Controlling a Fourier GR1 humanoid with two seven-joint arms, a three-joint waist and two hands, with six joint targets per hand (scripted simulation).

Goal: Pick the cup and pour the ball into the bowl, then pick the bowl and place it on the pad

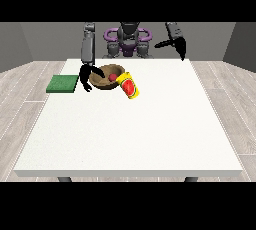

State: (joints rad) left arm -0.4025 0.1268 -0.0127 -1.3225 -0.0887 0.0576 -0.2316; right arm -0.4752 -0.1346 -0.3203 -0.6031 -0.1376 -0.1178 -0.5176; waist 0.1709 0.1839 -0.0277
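A brown bowl (pixel 110 77) is seen on the white table (pixel 130 134), far back toward twelve o'clock. A small red ball (pixel 113 77) is seen lying inside the bowl. A yellow cup (pixel 128 84) with red marks is seen tilted, touching the bowl at the bowl's four o'clock. No hand is on the cup.

The hand at the view's left (pixel 88 76) is placed at the bowl's nine o'clock, right at the rim. Its fingers are curved down by the rim, but whether the rim is clamped cannot be told. The hand at the view's right (pixel 176 43) is held up in the air, well apart from everything, at the bowl's two o'clock. Its fingers are apart.

A green pad (pixel 63 83) is seen lying flat at the bowl's nine o'clock, near the hand.

The pouring looks done, so the bowl is likely to be lifted next. If the bowl is tilted, the ball could be rolled out. The leaning cup could be knocked and rolled away. The bowl could be set half off the pad.
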